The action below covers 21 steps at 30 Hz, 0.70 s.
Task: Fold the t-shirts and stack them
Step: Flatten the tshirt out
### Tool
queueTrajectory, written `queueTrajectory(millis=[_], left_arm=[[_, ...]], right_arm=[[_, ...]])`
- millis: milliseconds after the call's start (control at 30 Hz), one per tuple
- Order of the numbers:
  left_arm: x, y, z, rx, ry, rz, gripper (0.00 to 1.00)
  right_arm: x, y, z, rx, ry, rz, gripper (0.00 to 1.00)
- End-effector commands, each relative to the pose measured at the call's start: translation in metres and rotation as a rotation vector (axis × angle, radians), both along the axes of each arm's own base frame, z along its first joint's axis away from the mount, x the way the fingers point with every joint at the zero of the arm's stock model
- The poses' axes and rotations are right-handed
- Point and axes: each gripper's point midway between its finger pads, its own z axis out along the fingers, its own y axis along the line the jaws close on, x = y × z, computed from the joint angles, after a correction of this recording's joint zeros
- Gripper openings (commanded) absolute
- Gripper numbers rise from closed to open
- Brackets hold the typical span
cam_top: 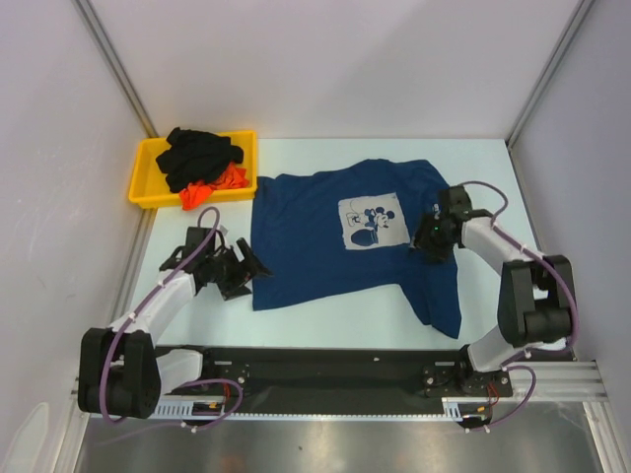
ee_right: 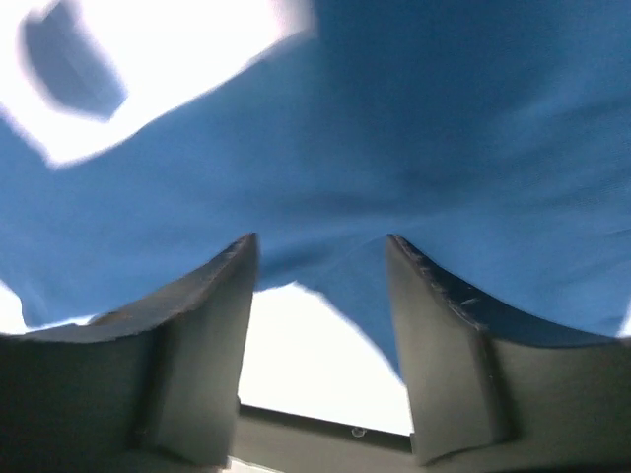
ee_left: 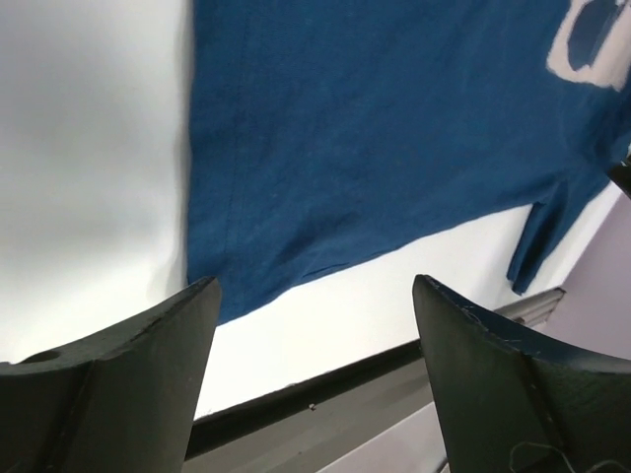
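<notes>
A navy blue t-shirt (cam_top: 315, 246) lies spread on the white table, its white cartoon print (cam_top: 373, 222) facing up. It also shows in the left wrist view (ee_left: 375, 148) and the right wrist view (ee_right: 414, 128). My left gripper (cam_top: 246, 269) is open and empty, just beside the shirt's lower left corner (ee_left: 315, 291). My right gripper (cam_top: 426, 246) is open, low over the shirt's right side near the sleeve (ee_right: 320, 241). A black t-shirt (cam_top: 202, 158) and an orange-red one (cam_top: 192, 195) lie bunched in the yellow tray (cam_top: 143, 182).
The yellow tray stands at the table's back left corner. A black rail (cam_top: 325, 365) runs along the near edge, also visible in the left wrist view (ee_left: 325, 379). Grey walls enclose the table on the left, back and right.
</notes>
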Motion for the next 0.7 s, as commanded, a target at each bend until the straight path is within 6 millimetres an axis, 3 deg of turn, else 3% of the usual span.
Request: queueTrajectory(millis=[0,100,167,300,400,500,667], left_arm=[[0.009,0.008,0.008,0.051,-0.004,0.031,0.86],[0.002,0.009,-0.001,0.054,0.034,0.038,0.85],[-0.001,0.003,-0.001,0.014,0.038,0.035,0.75],[-0.006,0.005,0.003,0.071,0.013,0.092,0.61],[-0.022,0.007,-0.005,0.188,0.073,0.142,0.66],[-0.034,0.008,-0.011,0.202,0.1,0.24,0.63],[-0.039,0.006,-0.017,0.12,0.127,0.382,0.61]], right_arm=[[-0.012,0.053,0.047,0.064,-0.118,0.193,0.63],[-0.024,0.094,0.06,0.121,-0.166,0.311,0.69],[-0.03,0.1,0.055,0.138,-0.138,0.308,0.69],[-0.028,0.088,0.055,0.162,-0.113,0.251,0.68],[-0.027,0.074,0.059,0.138,-0.098,0.227,0.66],[-0.027,0.065,0.067,0.125,-0.11,0.215,0.66],[-0.034,0.032,0.067,0.031,-0.081,0.093,0.67]])
